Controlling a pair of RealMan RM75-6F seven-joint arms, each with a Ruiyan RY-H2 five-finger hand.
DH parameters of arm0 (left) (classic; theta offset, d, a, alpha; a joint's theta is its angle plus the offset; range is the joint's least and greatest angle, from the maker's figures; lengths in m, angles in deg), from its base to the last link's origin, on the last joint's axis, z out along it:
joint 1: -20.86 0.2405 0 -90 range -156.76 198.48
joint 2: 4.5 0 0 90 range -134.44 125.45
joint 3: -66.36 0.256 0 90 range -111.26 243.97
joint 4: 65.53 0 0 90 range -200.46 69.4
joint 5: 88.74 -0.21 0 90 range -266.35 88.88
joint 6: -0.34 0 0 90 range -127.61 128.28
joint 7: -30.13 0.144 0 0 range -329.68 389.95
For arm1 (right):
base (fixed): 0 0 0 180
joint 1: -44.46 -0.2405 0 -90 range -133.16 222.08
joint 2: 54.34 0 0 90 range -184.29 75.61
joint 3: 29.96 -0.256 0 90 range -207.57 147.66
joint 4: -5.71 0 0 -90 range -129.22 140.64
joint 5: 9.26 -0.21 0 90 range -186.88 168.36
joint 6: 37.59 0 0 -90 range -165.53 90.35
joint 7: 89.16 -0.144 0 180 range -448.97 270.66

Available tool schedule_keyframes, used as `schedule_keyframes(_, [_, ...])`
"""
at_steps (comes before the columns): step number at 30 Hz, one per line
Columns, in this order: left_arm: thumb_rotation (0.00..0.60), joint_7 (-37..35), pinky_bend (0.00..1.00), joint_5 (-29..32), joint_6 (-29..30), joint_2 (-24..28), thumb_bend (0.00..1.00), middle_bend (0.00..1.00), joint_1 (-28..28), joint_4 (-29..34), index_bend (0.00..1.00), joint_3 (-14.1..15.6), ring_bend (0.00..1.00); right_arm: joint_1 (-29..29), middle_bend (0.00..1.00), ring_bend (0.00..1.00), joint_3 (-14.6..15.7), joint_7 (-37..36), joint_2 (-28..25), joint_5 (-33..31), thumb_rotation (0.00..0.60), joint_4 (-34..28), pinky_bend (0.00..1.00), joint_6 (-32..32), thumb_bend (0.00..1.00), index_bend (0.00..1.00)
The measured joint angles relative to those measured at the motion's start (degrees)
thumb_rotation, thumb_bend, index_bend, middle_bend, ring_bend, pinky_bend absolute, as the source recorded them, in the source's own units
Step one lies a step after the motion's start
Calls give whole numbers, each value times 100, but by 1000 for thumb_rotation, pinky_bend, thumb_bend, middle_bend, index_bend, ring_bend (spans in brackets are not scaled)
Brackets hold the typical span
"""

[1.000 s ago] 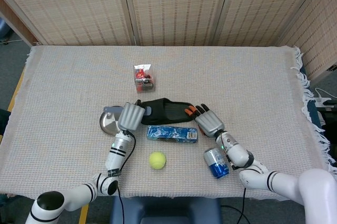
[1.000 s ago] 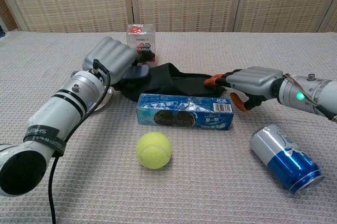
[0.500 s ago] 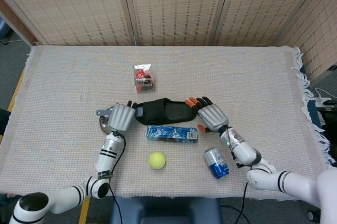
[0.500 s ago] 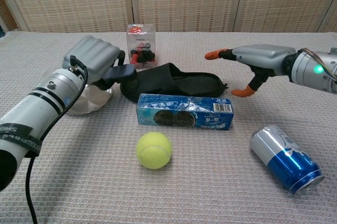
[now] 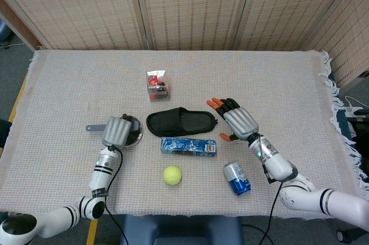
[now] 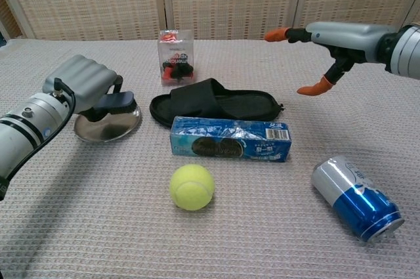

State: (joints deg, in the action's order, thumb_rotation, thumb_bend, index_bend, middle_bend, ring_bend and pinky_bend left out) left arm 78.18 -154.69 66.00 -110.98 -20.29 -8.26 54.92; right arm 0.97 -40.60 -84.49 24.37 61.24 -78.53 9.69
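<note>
My left hand (image 5: 117,131) (image 6: 82,85) has its fingers curled around a dark blue handle (image 6: 121,100), whose grey end (image 5: 94,127) sticks out to the left. It hovers over a round metal dish (image 5: 134,134) (image 6: 108,127); whether handle and dish are one piece I cannot tell. A black slipper (image 5: 181,123) (image 6: 216,105) lies flat between the hands. My right hand (image 5: 239,121) (image 6: 335,35) is raised above the table to the right of the slipper's end, fingers spread with orange tips, holding nothing.
In front of the slipper lies a blue biscuit box (image 5: 188,146) (image 6: 230,142). A tennis ball (image 5: 172,174) and a blue can (image 5: 237,178) on its side lie near the front edge. A small clear packet (image 5: 156,83) stands behind the slipper.
My left hand has pulled left from the slipper's end to the metal dish, the blue handle moving with it. My right hand has lifted off the slipper's other end.
</note>
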Motion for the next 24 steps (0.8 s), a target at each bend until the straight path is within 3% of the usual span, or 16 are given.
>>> schedule_keyframes(6, [600,133,1000,234,-261,-32,375,440,14,-227,345,7,894,-28,0,0,30,137,24,-90,600,-84,0,0,187,0])
schedule_keyframes(11, [600,297,1000,348,-376,11,376,258,14,-135,149,11,895,-44,0,0,39,256,87,-233,600,-90,0,13,186,0])
schedule_keyframes(22, [600,685,1000,594,-412,284,376,135,-20,628,92,-31,889,-32,0,0,71,416,120,-332,600,-166,0,133,187,0])
schedule_keyframes(24, [600,687,1000,579,-349,396,376,116,0,897,79,-33,851,4,0,0,82,427,59,-312,600,-222,0,198,187,0])
